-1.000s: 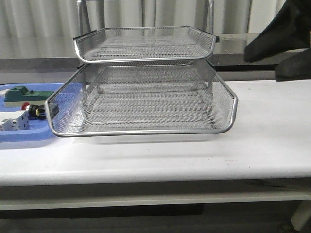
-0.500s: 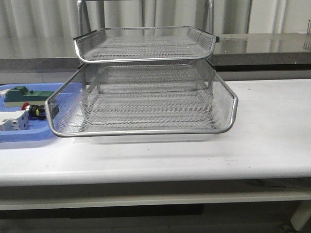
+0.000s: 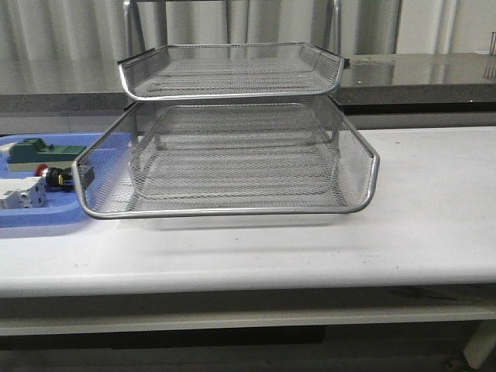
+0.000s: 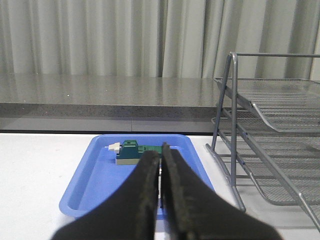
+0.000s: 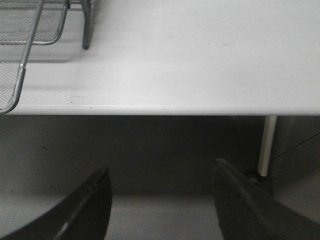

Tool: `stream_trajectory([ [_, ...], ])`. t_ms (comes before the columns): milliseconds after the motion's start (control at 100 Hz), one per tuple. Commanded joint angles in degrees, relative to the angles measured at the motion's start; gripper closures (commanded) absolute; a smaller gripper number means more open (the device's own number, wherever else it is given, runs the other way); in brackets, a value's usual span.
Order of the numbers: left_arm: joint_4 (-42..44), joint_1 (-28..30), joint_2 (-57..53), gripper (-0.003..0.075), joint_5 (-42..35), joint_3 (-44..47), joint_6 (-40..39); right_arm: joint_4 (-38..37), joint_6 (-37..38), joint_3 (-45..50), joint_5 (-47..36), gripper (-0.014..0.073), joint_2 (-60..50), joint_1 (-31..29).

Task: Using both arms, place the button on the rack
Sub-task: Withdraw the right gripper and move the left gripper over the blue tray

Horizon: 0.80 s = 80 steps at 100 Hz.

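Note:
The silver wire-mesh rack (image 3: 232, 210) stands mid-table, and its tiers look empty. The button (image 3: 53, 177), red cap pointing left, lies in the blue tray (image 3: 46, 220) left of the rack. Neither arm shows in the front view. In the left wrist view my left gripper (image 4: 159, 149) is shut on nothing, held above the tray's (image 4: 95, 170) near side, with the rack's frame (image 4: 231, 105) beside it. Its fingers hide the button there. My right gripper (image 5: 161, 166) is open and empty, off the table's front edge (image 5: 175, 109), with the rack's rim (image 5: 22, 65) at one corner.
A green block (image 3: 35, 149) and a white breaker-like block (image 3: 19, 194) share the blue tray; the green block (image 4: 134, 152) also shows past my left fingers. A grey counter (image 3: 418, 74) and curtain run behind the white table (image 3: 434, 201). A table leg (image 5: 266, 145) stands below the edge.
A black shape at the upper right of the front view earlier has left the view. The rack, tray and button have not moved.

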Motion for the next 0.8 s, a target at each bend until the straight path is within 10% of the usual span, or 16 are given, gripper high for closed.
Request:
stream_trajectory([
  [0,-0.45,0.01,-1.85,0.0716,-4.49,2.65,-0.55,-1.72,0.67,-1.92,-2.62,0.0182,-0.93,-0.44],
  [350,-0.45,0.01,-1.85,0.0716,-4.49,2.65,-0.55,-1.72,0.67,-1.92,-1.71,0.0668,-1.23,-0.44],
  [790,-0.45,0.01,-1.85,0.0716,-4.49,2.65,-0.55,-1.72,0.67,-1.92,-1.71,0.0662,-1.23,-0.44],
])
